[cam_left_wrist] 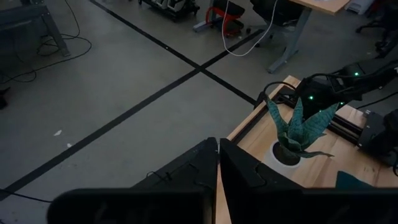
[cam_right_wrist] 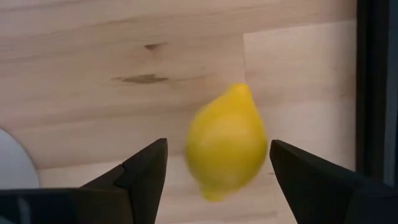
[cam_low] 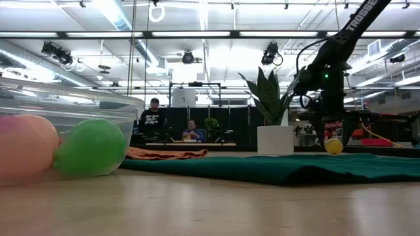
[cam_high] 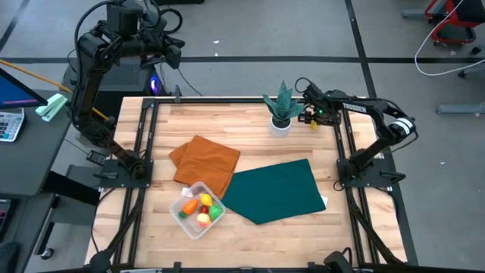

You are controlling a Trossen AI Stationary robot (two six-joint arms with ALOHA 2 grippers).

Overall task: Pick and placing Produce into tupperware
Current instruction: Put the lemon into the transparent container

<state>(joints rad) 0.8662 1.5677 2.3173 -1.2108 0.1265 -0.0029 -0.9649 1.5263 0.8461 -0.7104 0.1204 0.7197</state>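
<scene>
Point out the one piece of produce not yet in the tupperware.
The yellow lemon beside the potted plant, between the right gripper's open fingers. The other pieces all sit in the tupperware.

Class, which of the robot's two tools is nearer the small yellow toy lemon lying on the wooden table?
Right. The right tool has its open fingers either side of the yellow toy lemon; the left tool is raised off the table's far-left corner.

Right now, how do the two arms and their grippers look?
Both arms are dark, jointed, with thin black cables. The right arm has a white band and white TROSSEN lettering; green lights glow near the right gripper. The left gripper has flat, dark, angular fingers.
</scene>
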